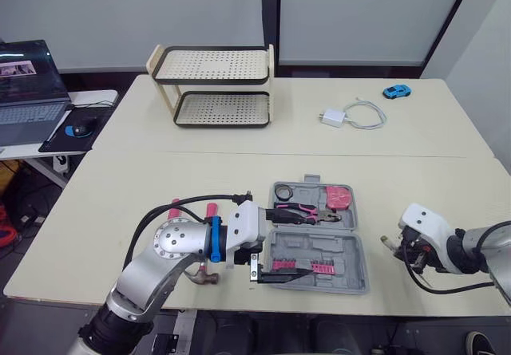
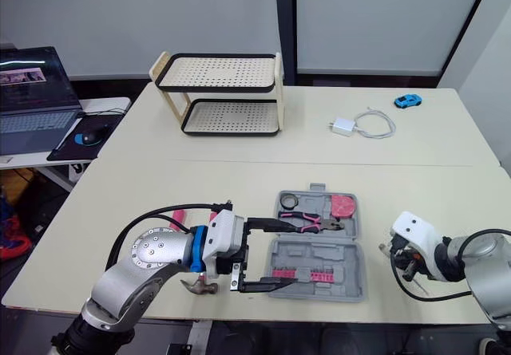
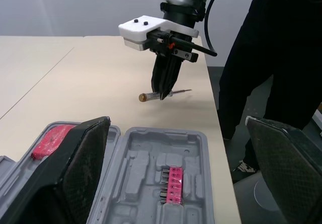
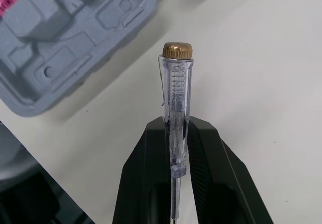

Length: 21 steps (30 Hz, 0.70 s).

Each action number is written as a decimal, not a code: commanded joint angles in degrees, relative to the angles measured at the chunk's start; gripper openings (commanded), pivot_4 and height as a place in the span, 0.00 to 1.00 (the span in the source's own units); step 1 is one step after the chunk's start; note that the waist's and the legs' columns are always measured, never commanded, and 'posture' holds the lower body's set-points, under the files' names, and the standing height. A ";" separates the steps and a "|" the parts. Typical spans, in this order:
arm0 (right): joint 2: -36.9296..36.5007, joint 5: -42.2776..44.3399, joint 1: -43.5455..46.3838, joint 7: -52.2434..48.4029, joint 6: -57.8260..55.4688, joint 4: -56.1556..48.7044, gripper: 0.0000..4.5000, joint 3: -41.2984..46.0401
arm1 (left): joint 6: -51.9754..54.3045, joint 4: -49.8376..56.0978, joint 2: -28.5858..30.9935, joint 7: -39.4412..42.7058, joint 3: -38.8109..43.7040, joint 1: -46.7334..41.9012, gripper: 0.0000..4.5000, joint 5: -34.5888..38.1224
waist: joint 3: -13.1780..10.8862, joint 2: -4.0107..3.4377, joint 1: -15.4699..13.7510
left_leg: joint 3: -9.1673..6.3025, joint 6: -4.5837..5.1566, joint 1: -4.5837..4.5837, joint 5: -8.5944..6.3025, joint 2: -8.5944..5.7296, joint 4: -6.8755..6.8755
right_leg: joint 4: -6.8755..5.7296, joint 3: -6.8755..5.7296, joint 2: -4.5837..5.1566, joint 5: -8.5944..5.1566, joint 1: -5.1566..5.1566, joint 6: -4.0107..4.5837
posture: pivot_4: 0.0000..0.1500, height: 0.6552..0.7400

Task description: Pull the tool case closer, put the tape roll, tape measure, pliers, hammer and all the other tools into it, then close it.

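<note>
The grey tool case (image 1: pixel 354 269) lies open near the table's front edge. Its far half holds the tape roll (image 1: pixel 286 190), pliers (image 1: pixel 297 211) and red tape measure (image 1: pixel 338 196). A pink bit strip (image 3: pixel 173 181) sits in the near half. My left gripper (image 2: pixel 294 253) is open, its fingers (image 3: pixel 75 168) spread over the case's near half from the left. The hammer (image 2: pixel 200 287) lies on the table under my left arm, beside pink handles (image 1: pixel 209 210). Right of the case, my right gripper (image 4: pixel 176 128) is shut on a clear test-pen screwdriver (image 4: pixel 176 83) just above the table.
A two-tier rack (image 1: pixel 214 84) stands at the back left. A white charger with cable (image 1: pixel 351 116) and a blue toy car (image 1: pixel 396 91) lie at the back right. A laptop (image 1: pixel 28 84) and mouse (image 1: pixel 82 124) sit on a side desk to the left.
</note>
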State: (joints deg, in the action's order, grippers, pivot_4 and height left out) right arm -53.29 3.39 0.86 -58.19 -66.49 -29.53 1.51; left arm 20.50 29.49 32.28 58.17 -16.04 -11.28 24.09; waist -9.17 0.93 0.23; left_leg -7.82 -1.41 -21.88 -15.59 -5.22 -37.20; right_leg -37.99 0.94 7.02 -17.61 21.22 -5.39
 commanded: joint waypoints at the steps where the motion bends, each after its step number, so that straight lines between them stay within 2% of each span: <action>1: 1.37 1.29 0.14 4.54 -1.95 -0.68 0.05 2.50 | -1.29 1.22 -0.39 0.18 -0.61 -0.64 1.00 -0.06 | 0.00 0.00 -0.06 | 0.00 0.00 0.00 0.00 0.00 0.00 | 0.00 0.00 0.00 0.00 0.00 0.00 | 1.00 1.00; 21: 6.34 5.56 -2.65 17.52 2.50 9.62 0.05 6.87 | -2.34 0.99 -0.65 0.03 -1.33 -1.95 1.00 -0.74 | 0.00 -0.01 -0.10 | 0.01 0.00 0.01 0.00 -0.01 0.01 | -0.01 -0.01 0.00 0.00 -0.01 0.00 | 1.00 1.00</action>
State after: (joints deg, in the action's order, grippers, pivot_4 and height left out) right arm -47.18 8.19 -1.33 -41.50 -64.67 -20.13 6.80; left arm 19.27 29.46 31.83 58.15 -17.26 -12.60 23.49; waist -9.17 0.93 0.13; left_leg -7.82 -1.41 -21.87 -15.58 -5.22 -37.20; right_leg -38.00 0.93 7.01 -17.61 21.21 -5.40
